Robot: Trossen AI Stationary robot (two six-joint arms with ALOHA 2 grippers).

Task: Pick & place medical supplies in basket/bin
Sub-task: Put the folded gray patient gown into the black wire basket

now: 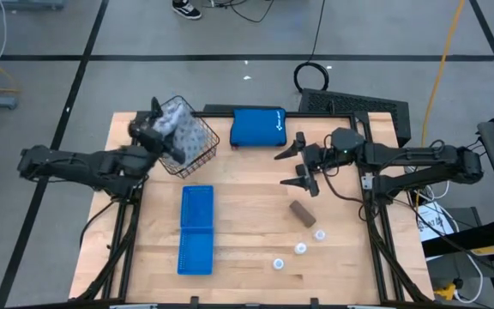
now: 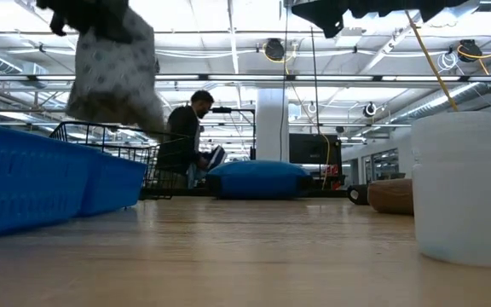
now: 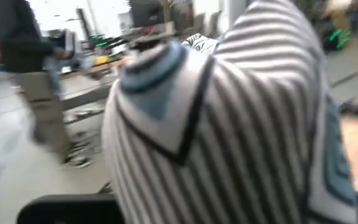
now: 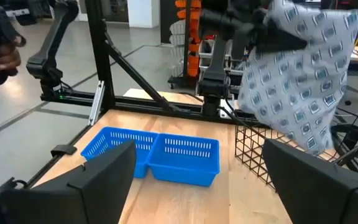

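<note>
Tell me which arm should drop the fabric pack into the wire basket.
Left. The left gripper already holds the fabric pack hanging over the wire basket, so it likely only needs to lower and release. The right gripper is open and empty, farther off past the blue pouch.

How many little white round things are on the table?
3. They sit in a slanting row near the table's front right: one white disc nearest the brown roll, one in the middle, one farthest left. None seems hidden.
</note>
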